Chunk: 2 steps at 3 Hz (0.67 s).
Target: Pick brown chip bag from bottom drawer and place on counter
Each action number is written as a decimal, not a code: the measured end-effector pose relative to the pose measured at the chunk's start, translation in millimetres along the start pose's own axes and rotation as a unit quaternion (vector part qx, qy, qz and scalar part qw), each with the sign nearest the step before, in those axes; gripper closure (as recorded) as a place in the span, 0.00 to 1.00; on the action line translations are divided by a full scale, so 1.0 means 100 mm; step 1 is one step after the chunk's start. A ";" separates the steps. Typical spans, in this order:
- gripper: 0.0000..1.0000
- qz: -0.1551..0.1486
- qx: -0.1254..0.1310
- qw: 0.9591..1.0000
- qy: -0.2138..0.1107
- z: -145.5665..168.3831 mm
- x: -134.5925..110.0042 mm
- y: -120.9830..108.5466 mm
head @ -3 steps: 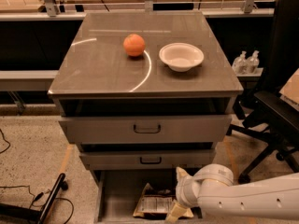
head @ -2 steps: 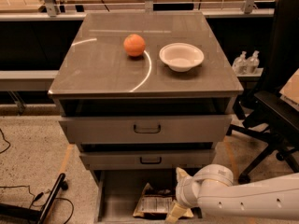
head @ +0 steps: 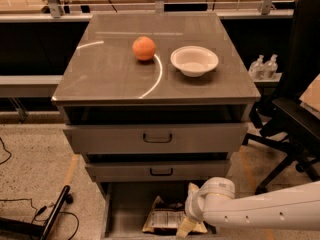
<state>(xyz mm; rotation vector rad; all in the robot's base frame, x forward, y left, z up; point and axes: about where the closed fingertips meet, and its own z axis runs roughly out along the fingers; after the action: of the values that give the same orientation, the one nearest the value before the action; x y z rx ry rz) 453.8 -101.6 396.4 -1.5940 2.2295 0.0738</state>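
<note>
Brown chip bag [head: 167, 216] lies flat in open bottom drawer [head: 125, 204], label up. Gripper [head: 185, 228] low at bag's right edge, over it; open. Surface [head: 110, 74] above carries orange ball [head: 144, 48], white bowl [head: 194, 60].

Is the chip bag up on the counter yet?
No, the brown chip bag lies down in the bottom drawer, with the gripper by its right side.

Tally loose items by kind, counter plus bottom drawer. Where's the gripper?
orange ball, on the counter: 1
white bowl, on the counter: 1
brown chip bag, in the bottom drawer: 1
Total: 3
gripper: down in the bottom drawer, at the bag's right edge.
</note>
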 end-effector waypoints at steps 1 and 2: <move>0.00 0.023 0.003 0.999 0.022 0.45 0.13 0.10; 0.00 0.015 0.015 0.999 0.029 0.86 0.18 0.16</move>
<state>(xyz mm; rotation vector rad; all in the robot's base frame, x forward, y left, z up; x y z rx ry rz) 459.1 -89.0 308.4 -1.5672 2.2874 0.0036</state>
